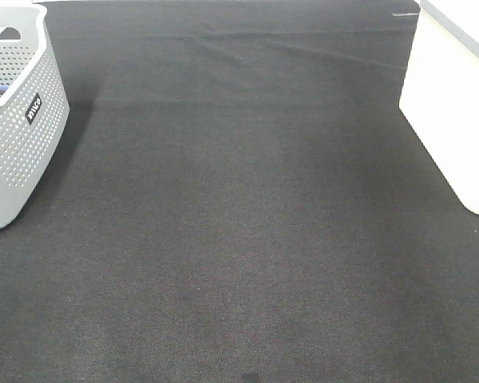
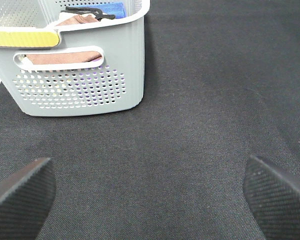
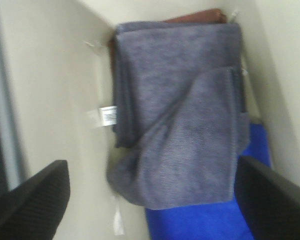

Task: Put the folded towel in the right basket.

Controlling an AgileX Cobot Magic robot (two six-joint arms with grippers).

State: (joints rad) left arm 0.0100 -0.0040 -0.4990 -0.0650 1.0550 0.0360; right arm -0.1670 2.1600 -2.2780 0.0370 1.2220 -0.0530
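Dark cloth covers the desk (image 1: 247,239). From the high camera, a grey basket (image 1: 20,136) with perforated walls stands at its left edge and a white basket (image 1: 455,104) at its right edge; neither arm shows.

From the left wrist, the left claw (image 2: 150,200) hangs above bare cloth, its fingers spread wide with nothing between them. The grey basket ahead of it holds a brown towel (image 2: 65,57) and a blue cloth (image 2: 112,8).

From the right wrist, the right claw (image 3: 150,200) is spread wide and grips nothing. Below it the folded towel (image 3: 180,125), grey, lies inside the white basket, resting on a blue towel (image 3: 205,222) with a brown cloth (image 3: 195,16) at its far end.
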